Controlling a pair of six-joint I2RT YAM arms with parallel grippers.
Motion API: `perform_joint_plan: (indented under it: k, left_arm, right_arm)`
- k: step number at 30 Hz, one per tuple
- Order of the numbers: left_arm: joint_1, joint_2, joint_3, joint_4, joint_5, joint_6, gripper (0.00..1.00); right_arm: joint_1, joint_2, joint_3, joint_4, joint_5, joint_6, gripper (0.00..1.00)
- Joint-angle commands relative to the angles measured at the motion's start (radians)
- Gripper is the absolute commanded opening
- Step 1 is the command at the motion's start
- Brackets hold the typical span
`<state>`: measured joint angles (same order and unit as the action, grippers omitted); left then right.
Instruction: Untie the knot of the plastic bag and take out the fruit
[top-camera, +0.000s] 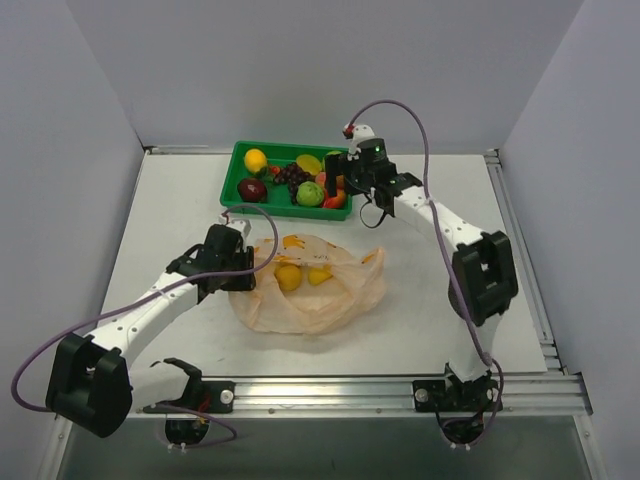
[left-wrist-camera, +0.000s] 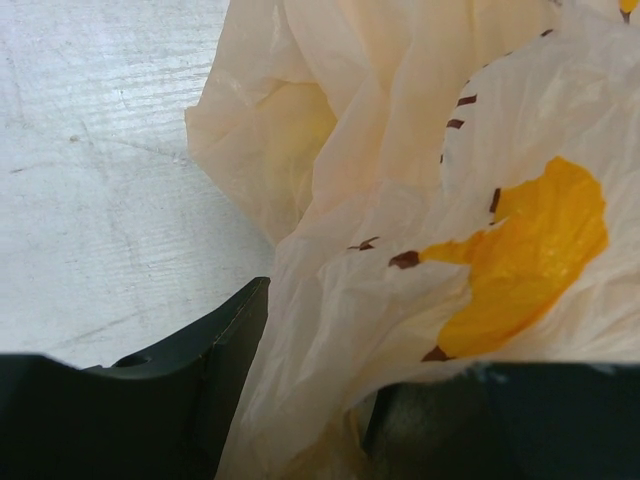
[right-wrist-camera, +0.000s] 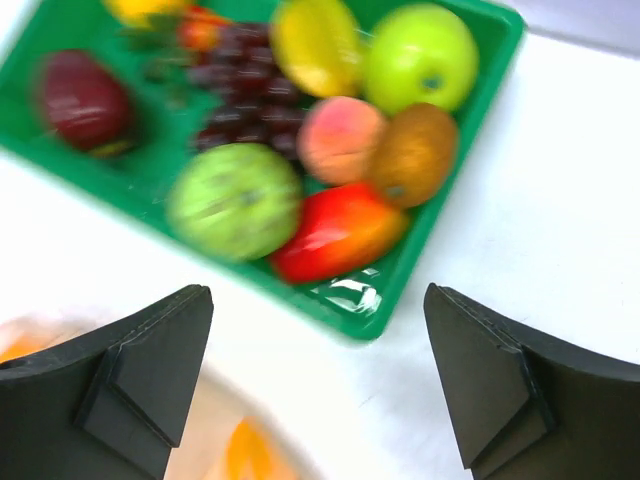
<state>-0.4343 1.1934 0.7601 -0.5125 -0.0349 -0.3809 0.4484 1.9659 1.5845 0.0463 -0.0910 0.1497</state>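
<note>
While the left end effector (top-camera: 238, 265) pinches the plastic bag (top-camera: 335, 300) at its left edge, the right end effector (top-camera: 347, 182) hangs spread and empty over the green tray (top-camera: 285, 212). Two yellow fruit (top-camera: 289, 277) lie inside the bag on the worktop (top-camera: 180, 200), toward the robot and leftward from the right end effector, just beside the occupied left one.

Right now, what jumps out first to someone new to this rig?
The green rectangular plastic tray at the far middle of the table, crammed with bright toy fruit, grabs the eye first, with the right tool hanging open over its near right corner. Next is the crumpled translucent peach plastic bag at mid-table, two yellow fruits showing through it, its left edge pinched in the left tool.
</note>
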Motion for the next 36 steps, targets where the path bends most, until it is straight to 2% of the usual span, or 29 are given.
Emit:
perform_joint_plan:
  k: [1, 4, 9, 11, 16, 20, 26, 31, 36]
  left_arm:
    - [0.012, -0.037, 0.028, 0.029, 0.015, 0.007, 0.45]
    - [0.016, -0.043, 0.025, 0.031, 0.035, 0.005, 0.45]
    - [0.017, -0.052, 0.027, 0.031, 0.035, 0.005, 0.45]
    - [0.017, -0.06, 0.025, 0.029, 0.027, 0.007, 0.44]
    - [0.017, -0.071, 0.022, 0.026, 0.02, 0.007, 0.44]
    - [0.017, -0.066, 0.022, 0.028, 0.029, 0.005, 0.44]
    - [0.016, -0.057, 0.019, 0.031, 0.059, 0.007, 0.44]
    - [0.014, -0.049, 0.015, 0.034, 0.079, 0.007, 0.43]
    - [0.014, -0.032, 0.016, 0.039, 0.11, 0.005, 0.43]
  right_arm:
    - [0.109, -0.253, -0.088, -0.042, -0.03, -0.087, 0.89]
    - [0.208, -0.37, -0.174, -0.133, -0.027, -0.134, 0.84]
    - [0.36, -0.481, -0.282, -0.198, -0.065, -0.112, 0.72]
    - [0.427, -0.486, -0.322, -0.207, -0.107, -0.098, 0.68]
    - [0.489, -0.417, -0.383, -0.182, -0.156, 0.011, 0.61]
    - [0.492, -0.351, -0.439, -0.06, -0.102, 0.151, 0.61]
    - [0.484, -0.231, -0.446, 0.116, 0.04, 0.387, 0.67]
    - [0.483, -0.173, -0.454, 0.214, 0.201, 0.504, 0.77]
    - [0.475, -0.141, -0.465, 0.251, 0.359, 0.586, 0.78]
